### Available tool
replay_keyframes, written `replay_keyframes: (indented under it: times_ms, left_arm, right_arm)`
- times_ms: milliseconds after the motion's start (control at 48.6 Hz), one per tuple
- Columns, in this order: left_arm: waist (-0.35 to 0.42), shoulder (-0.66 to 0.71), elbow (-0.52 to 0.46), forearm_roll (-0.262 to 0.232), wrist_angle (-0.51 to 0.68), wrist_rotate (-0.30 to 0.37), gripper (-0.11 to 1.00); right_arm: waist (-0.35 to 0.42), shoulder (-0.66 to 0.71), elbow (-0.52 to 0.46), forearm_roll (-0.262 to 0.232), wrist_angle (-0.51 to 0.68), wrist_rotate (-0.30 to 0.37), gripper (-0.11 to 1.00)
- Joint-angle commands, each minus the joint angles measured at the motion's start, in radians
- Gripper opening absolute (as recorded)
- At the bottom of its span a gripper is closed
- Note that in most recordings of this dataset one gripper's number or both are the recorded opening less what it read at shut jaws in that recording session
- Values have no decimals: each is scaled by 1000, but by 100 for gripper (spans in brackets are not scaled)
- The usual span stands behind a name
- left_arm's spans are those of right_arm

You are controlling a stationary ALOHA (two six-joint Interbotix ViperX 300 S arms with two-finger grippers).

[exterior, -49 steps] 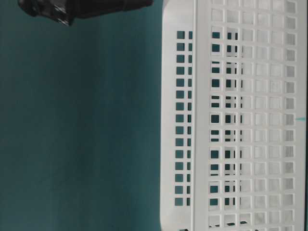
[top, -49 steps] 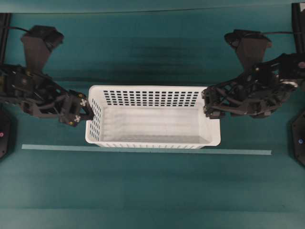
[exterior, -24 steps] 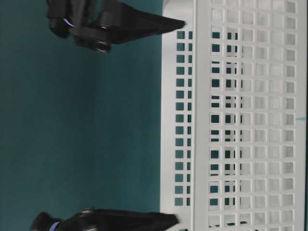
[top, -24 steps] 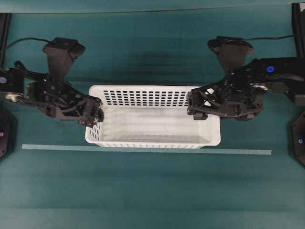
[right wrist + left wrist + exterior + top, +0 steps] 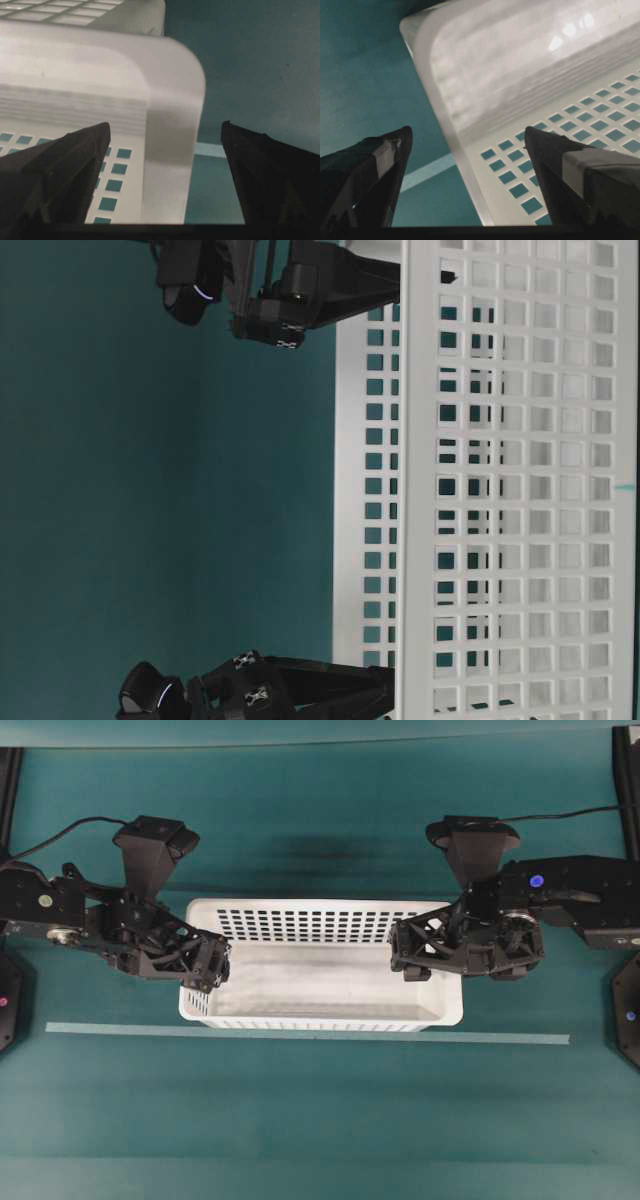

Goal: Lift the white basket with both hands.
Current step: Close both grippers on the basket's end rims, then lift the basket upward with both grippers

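Both grippers stand wide open and grip nothing. Left gripper sits over the left short end of the white basket; right gripper sits over the right short end. Wrist views show what the overhead view cannot: each gripper straddles the rim, one finger outside over the teal table and the other finger inside over the perforated wall; likewise the right gripper's inner finger and outer finger. No contact is discernible. Basket rests upright on the table, mouth up, its long axis running left to right in the overhead view, parallel to the pale tape strip just in front of it.
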Motion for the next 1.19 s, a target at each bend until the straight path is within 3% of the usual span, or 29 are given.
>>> replay_keyframes:
  times_ms: [0,165,288,329,453,515,597,968,1174]
  left_arm:
    - [3,15,-5,5,-6,0,95]
    - [3,12,2,5,-3,-2,94]
    - [3,18,3,5,-2,-3,87]
    - [3,21,3,5,-2,-9,80]
    - [3,20,9,5,-9,-17,45]
    - [3,20,11,5,-14,-18,27]
    - [3,20,12,5,-14,-18,16]
    - [3,18,8,5,-6,-18,16]
    - [3,-14,-32,5,63,-14,16]
  right_arm:
    - [0,26,-3,-3,-18,2,90]
    - [0,26,-3,-3,-21,3,87]
    - [-2,28,0,-2,-18,21,71]
    - [-2,26,2,0,-21,34,62]
    - [-2,28,6,-2,-20,44,28]
    - [0,28,9,0,-18,44,18]
    - [3,26,11,2,-17,51,18]
    - [5,25,6,6,-9,43,18]
    - [5,-20,-40,5,72,41,18]
